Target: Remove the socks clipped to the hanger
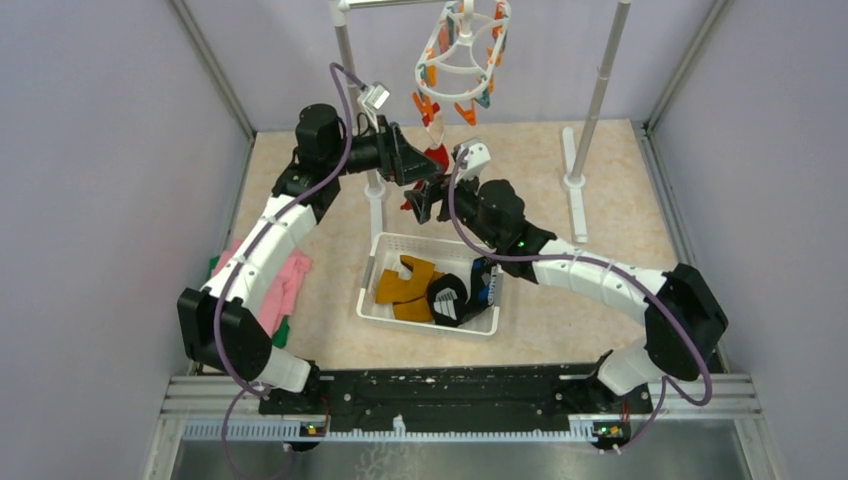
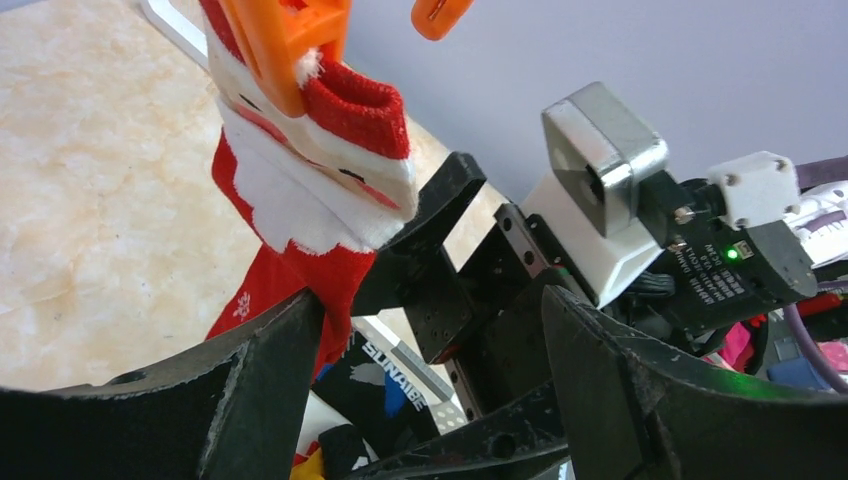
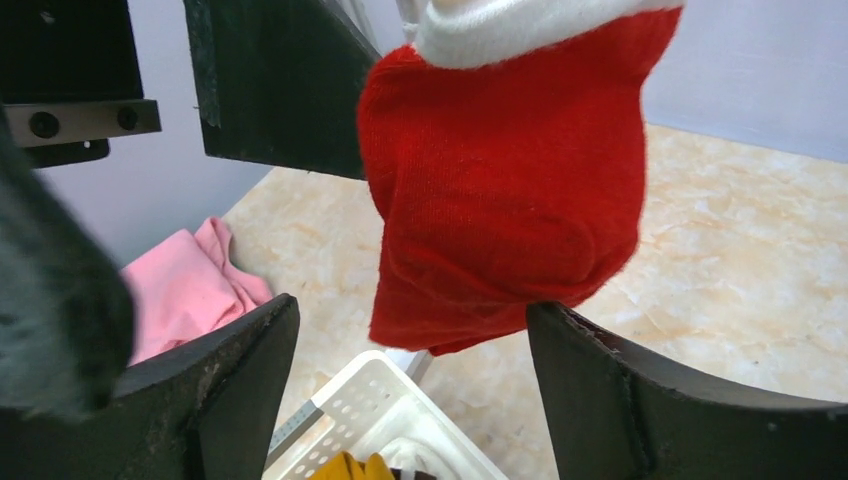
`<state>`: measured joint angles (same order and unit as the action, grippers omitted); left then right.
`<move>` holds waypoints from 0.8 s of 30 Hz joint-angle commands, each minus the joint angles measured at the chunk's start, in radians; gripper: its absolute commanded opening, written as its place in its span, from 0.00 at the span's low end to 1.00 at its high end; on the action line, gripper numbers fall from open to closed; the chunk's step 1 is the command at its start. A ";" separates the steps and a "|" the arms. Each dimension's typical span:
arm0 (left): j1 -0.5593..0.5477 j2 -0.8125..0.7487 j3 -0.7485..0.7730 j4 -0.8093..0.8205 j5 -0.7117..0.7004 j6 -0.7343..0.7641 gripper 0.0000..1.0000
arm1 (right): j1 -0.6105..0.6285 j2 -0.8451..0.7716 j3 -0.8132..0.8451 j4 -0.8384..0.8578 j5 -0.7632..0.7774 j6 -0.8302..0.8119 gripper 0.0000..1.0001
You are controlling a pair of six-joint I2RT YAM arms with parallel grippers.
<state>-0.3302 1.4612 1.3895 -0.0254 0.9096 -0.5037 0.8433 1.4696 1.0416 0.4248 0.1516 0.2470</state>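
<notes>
- While working at the red sock [image 1: 438, 157] clipped by an orange clip [image 2: 285, 45] under the hanger [image 1: 462, 50], high over the far middle of the table [image 1: 620, 200], hovering with both claws close together around it.
- Judging the step in hand: freeing this sock, with no other sock showing on the hanger from above.
- Holding the left claw [image 2: 430, 340] spread wide and pinching nothing, with one finger right beside the sock's lower part; touching or not, impossible to tell.
- Holding the right claw [image 3: 410, 350] spread wide as well, with the sock's toe hanging between its fingers [image 3: 640, 390], unpinched.
- Calling next, most likely, for pressing one claw together on the body of the sock and then pulling down and away until the clip lets go.
- Risking, in that pull, swinging the hanger on its hook or slipping off the soft fabric.
- Sitting near the middle of the table, right below the claws: a white mesh basket [image 1: 420, 322].
- Lying inside it: mustard socks [image 1: 405, 285] toward its left side and a black sock [image 1: 447, 300] with white markings toward its right.
- Lying outside it, by the table's left edge: a pink and green cloth [image 1: 290, 280].
</notes>
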 commanded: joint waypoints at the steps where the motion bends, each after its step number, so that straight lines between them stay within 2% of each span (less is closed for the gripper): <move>1: -0.008 -0.008 0.034 0.085 0.031 -0.038 0.85 | 0.004 0.038 0.068 0.063 0.022 0.015 0.78; 3: -0.010 -0.011 0.022 0.093 0.031 -0.046 0.85 | 0.004 0.056 0.078 0.067 0.073 0.027 0.69; 7: -0.010 -0.015 0.002 0.108 0.031 -0.075 0.85 | 0.004 0.074 0.079 0.123 0.143 0.038 0.62; 9: -0.010 -0.020 -0.010 0.121 0.037 -0.097 0.85 | 0.003 0.080 0.082 0.154 0.175 0.037 0.63; 11: -0.010 -0.025 -0.015 0.126 0.039 -0.107 0.85 | 0.003 0.088 0.088 0.182 0.205 0.036 0.71; 13: -0.010 -0.028 -0.014 0.128 0.043 -0.108 0.85 | 0.004 0.097 0.090 0.206 0.236 0.039 0.70; 15: -0.009 -0.029 -0.011 0.128 0.043 -0.108 0.85 | 0.002 0.108 0.098 0.222 0.275 0.048 0.59; 18: -0.009 -0.039 -0.013 0.112 0.038 -0.093 0.85 | 0.003 0.114 0.113 0.207 0.293 0.040 0.13; 19: -0.008 -0.044 -0.012 0.093 0.034 -0.078 0.85 | 0.004 0.109 0.115 0.197 0.293 0.034 0.01; 24: 0.026 -0.070 -0.012 -0.038 -0.003 0.026 0.88 | 0.003 0.060 0.067 0.191 0.284 0.011 0.00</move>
<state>-0.3294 1.4517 1.3781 0.0132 0.9226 -0.5644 0.8440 1.5818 1.1015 0.5697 0.4175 0.2802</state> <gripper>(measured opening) 0.878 0.020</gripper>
